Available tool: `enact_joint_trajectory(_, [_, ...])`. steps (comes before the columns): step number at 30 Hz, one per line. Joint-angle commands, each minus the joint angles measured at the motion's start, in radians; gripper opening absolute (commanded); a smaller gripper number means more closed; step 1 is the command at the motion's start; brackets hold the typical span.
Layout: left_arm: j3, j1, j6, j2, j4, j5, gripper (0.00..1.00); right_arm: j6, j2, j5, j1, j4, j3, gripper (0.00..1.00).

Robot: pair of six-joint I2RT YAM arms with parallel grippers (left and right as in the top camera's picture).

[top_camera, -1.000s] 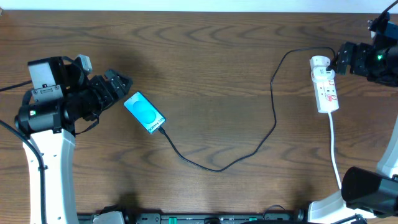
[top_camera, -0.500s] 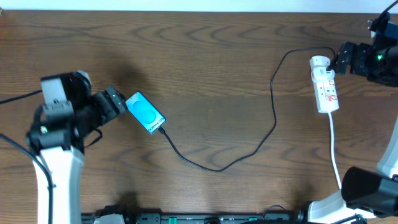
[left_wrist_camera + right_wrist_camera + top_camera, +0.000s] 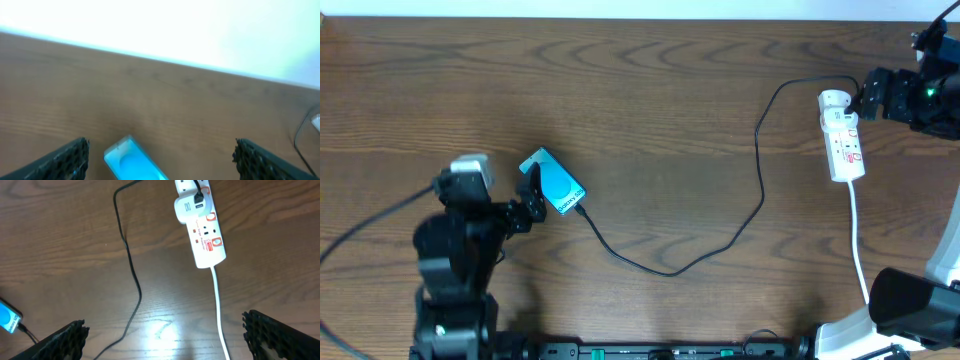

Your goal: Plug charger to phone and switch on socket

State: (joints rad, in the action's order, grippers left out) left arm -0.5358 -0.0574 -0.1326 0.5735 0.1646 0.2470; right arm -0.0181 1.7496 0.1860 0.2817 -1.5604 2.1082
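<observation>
Phone (image 3: 553, 180), glossy cyan slab; thin black charger (image 3: 761, 180); rounded white socket (image 3: 843, 145); left pincer (image 3: 161, 144), right pincer (image 3: 164, 321) agape, empty

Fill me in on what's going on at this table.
The left gripper, open, moves high above the level of the phone on the left side of the table without gripping it. A black cable runs from the phone across to the white power strip on the right. The right gripper hovers open by the strip's far end. Whether the strip is switched on cannot be told.
</observation>
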Motion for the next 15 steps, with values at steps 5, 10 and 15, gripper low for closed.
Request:
enact_joint_trajectory(5, [0.344,0.003,0.027,-0.304,-0.405,-0.013,0.93,0.006,-0.013,-0.004,-0.008,-0.003,0.01,0.99])
enact_joint_trajectory(10, [0.46,0.003,0.028,-0.391,-0.484,-0.013,0.93,0.006,-0.013,-0.004,-0.008,-0.003,0.01,0.99])
enact_joint_trajectory(15, [0.531,0.003,0.054,-0.494,-0.443,-0.013,0.93,0.006,-0.013,-0.004,-0.008,-0.003,0.01,0.99])
